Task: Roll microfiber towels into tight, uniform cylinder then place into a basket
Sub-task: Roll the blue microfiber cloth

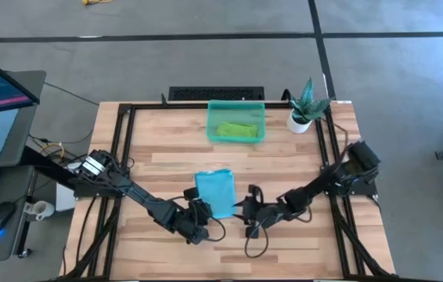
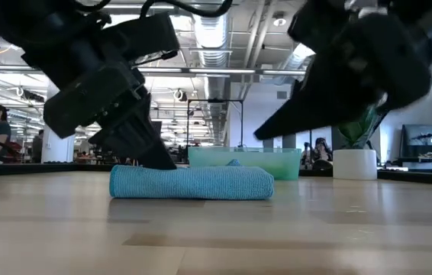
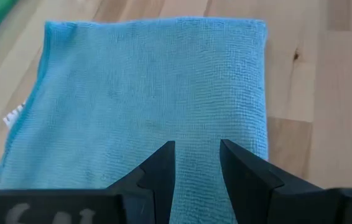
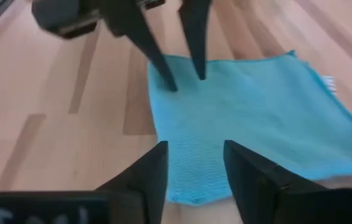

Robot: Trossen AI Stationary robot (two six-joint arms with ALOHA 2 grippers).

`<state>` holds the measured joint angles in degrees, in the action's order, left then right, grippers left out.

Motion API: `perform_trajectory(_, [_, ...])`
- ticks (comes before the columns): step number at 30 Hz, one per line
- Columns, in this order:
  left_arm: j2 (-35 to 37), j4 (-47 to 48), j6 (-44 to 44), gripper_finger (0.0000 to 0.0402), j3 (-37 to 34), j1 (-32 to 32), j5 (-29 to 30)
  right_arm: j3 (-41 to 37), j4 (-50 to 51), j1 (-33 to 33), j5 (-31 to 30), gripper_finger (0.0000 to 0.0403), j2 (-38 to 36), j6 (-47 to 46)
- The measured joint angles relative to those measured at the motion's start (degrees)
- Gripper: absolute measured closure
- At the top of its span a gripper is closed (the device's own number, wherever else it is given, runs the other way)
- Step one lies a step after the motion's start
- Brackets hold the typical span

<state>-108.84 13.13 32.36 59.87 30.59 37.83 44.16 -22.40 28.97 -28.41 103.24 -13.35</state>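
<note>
The light blue towel [image 1: 214,192] lies folded flat on the wooden table, with a small white tag [image 3: 13,116] at one edge. My left gripper [image 3: 196,149] is open and slants down onto the towel's near left part. My right gripper [image 4: 194,163] is also open. It hangs just above the towel's near right edge, clear of it in the low view [image 2: 277,130]. The lime green towel [image 1: 235,130] lies rolled inside the teal basket [image 1: 210,124] at the table's far side. My left gripper has its open fingertips [image 4: 163,79] down on the top of the blue towel, near its near left edge [image 2: 172,168]. The fingers slant down from the table's near left. Nothing is pinched between them, and the towel lies flat on the table.
A small white pot with a green plant [image 1: 304,110] stands right of the basket at the far right. A black frame [image 1: 127,149] runs around the tabletop. Bare wood lies on both sides of the towel and in front of it.
</note>
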Motion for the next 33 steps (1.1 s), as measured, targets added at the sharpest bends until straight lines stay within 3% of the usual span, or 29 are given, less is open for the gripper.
perform_trajectory(11, [0.00, 0.41, 1.33, 0.0282, -0.84, 0.07, -0.53, 5.81, -3.91, -2.56, 1.80, 0.0390, 8.57, 3.37])
perform_trajectory(19, [0.00, 0.98, 1.40, 0.0282, -0.84, 0.09, -0.55, 6.04, 0.30, -3.46, 4.37, 0.0374, 8.62, 1.19])
perform_trajectory(26, [0.00, 1.11, 1.51, 0.0282, -0.84, 0.09, -0.56, 6.04, 4.29, -4.55, 10.14, 0.0398, 8.62, -1.66])
perform_trajectory(33, [0.00, -0.56, -0.47, 0.0282, 1.22, 0.76, 2.21, 6.08, 5.36, -5.37, 10.40, 0.0383, 8.62, -4.23])
